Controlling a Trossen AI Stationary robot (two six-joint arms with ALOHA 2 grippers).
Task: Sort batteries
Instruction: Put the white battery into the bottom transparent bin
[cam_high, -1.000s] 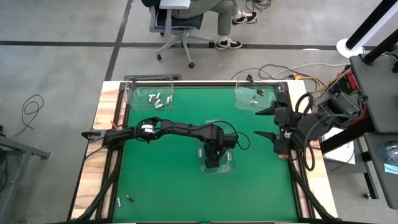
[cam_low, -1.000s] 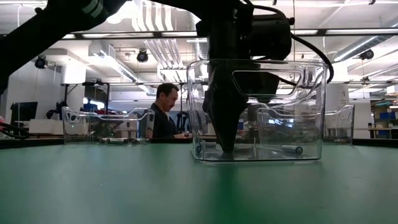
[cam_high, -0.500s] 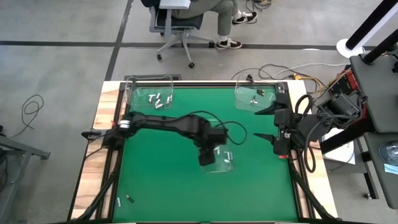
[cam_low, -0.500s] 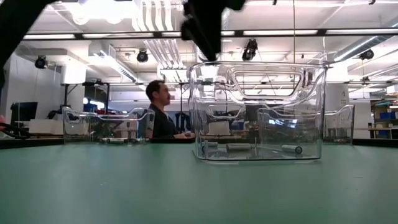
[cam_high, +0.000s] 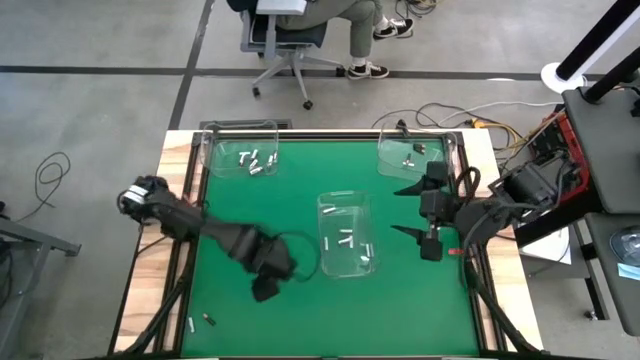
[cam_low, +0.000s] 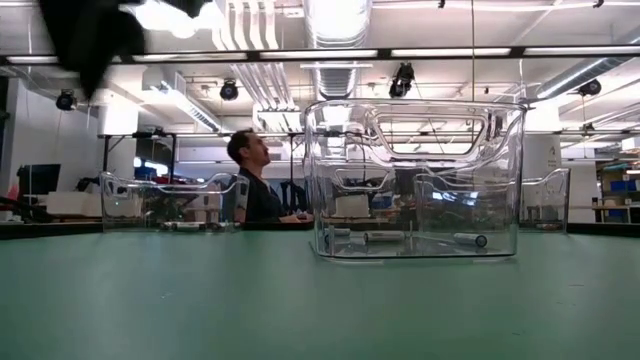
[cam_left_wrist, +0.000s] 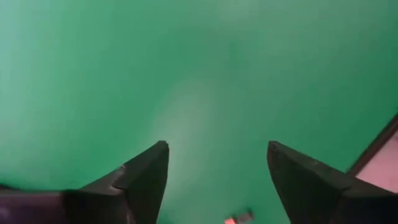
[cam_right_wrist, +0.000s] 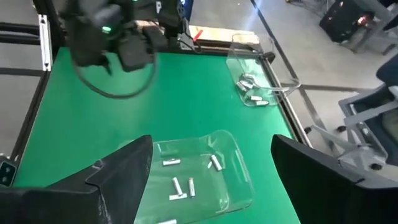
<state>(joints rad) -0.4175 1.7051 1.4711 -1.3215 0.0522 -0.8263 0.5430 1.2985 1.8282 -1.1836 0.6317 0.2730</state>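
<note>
Two loose batteries (cam_high: 200, 321) are lying at the near-left corner of the green table (cam_high: 260, 215), w/ one showing at the edge of the left wrist view, just past the fingertips. The left gripper (cam_high: 265, 290) is hanging above bare mat betw. that corner & the centre bin, fingers (cam_left_wrist: 146, 174) spread wide & carrying nothing. At far left, a clear bin (cam_high: 240, 155) is holding several batteries (cam_high: 255, 162). In the middle, the centre bin (cam_high: 345, 233) is holding a handful more (cam_high: 345, 240); the low view is showing a few lying flat on its floor. To its right, the right gripper (cam_high: 418, 213) is waiting just beside that bin, fingers splayed & empty, w/ the far-right bin (cam_high: 408, 158) & its couple of batteries (cam_high: 412, 156) beyond. Behind the table, a person (cam_low: 255, 180) is sitting in the room. Judging by the layout, the sort is well along: most cells are already binned, & the step in hand looks like a reach for the stragglers at the near-left corner. Next move prob. calls for the left arm to travel on toward that corner, line its open fingers across one small cylinder, drop to the mat & close, w/ care, since a round cell could roll off under an off-centre pinch.
</note>
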